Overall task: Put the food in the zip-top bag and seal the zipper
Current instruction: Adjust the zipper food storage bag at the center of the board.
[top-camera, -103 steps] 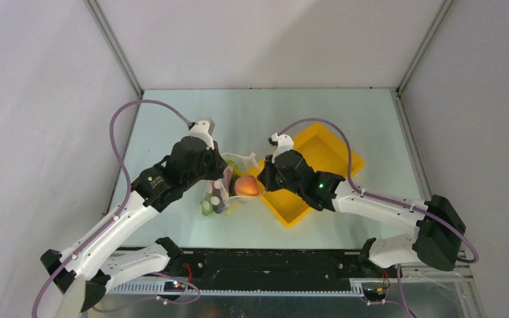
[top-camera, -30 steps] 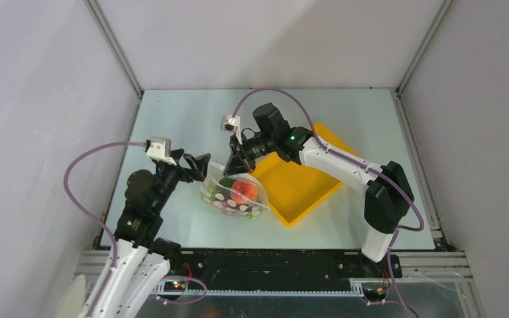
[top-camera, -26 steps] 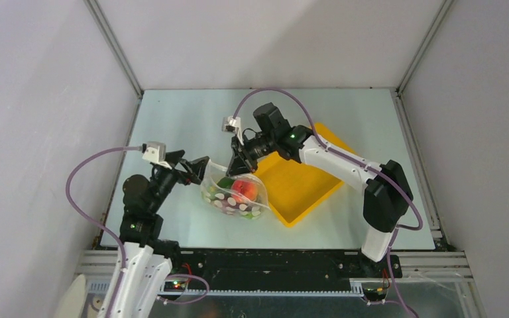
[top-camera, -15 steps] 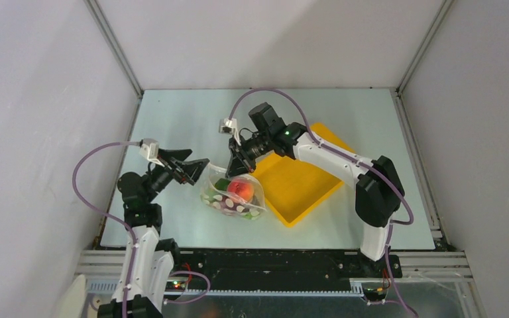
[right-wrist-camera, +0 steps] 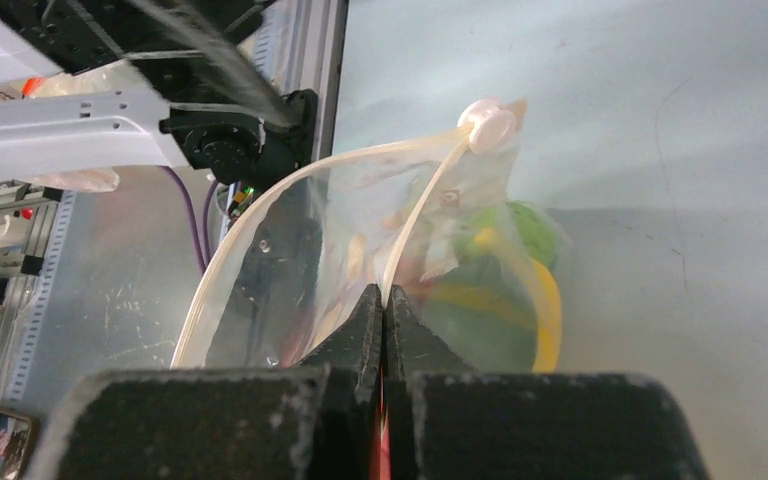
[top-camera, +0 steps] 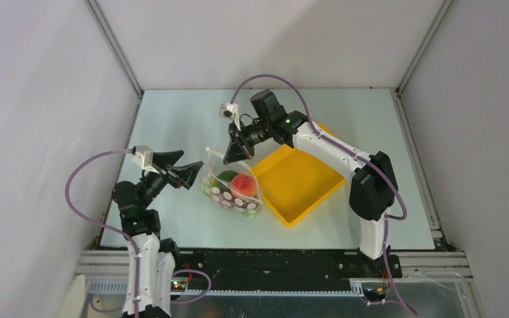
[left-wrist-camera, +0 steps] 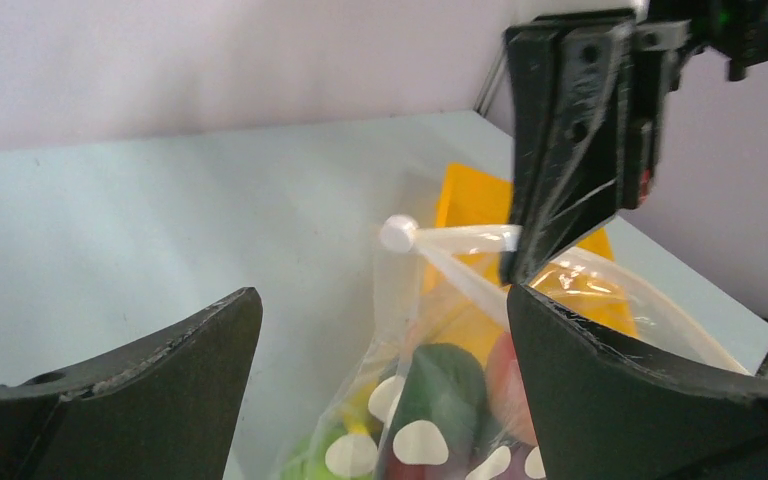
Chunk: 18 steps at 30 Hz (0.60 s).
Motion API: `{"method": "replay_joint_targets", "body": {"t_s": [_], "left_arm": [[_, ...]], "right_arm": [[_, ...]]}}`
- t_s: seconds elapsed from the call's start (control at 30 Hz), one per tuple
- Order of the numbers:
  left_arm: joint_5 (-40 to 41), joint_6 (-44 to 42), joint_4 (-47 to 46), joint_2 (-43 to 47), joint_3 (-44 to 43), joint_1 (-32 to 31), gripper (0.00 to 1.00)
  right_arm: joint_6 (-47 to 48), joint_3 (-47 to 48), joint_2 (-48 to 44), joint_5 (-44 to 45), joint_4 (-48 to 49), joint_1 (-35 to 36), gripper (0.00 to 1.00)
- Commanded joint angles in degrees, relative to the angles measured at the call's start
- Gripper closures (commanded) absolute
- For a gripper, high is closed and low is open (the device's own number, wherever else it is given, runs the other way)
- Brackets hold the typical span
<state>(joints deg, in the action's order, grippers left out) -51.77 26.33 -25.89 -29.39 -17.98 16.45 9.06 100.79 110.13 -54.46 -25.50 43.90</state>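
Note:
The zip-top bag (top-camera: 233,194), clear with white dots, sits on the table left of the tray. Inside it is the food: a red-orange round fruit (top-camera: 242,186), a green piece (top-camera: 225,177) and a yellow one (right-wrist-camera: 546,300). My right gripper (top-camera: 230,157) is shut on one lip of the zipper (right-wrist-camera: 422,215) and holds it up. The other lip (right-wrist-camera: 222,262) bows away, so the mouth gapes. The two strips meet at a white end knob (left-wrist-camera: 397,232). My left gripper (left-wrist-camera: 382,300) is open, just left of the bag, and touches nothing.
A yellow tray (top-camera: 305,192) lies right of the bag, under the right arm's forearm. The left arm's base and purple cable (top-camera: 83,179) stand at the near left edge. Grey walls close in the table on three sides.
The left arm has drawn back toward the near left, its gripper still open. The right gripper has lifted the bag's lip a little up and away, so the bag stands taller.

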Motion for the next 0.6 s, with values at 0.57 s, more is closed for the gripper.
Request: {"method": "replay_joint_targets", "body": {"t_s": [0.57], "left_arm": [[0.8,-12.9,4.8,-10.5,-0.3,-9.6,0.00]], "right_arm": [[2.4,5.1,2.6,-12.6,2.7,0.1,1.00]]}}
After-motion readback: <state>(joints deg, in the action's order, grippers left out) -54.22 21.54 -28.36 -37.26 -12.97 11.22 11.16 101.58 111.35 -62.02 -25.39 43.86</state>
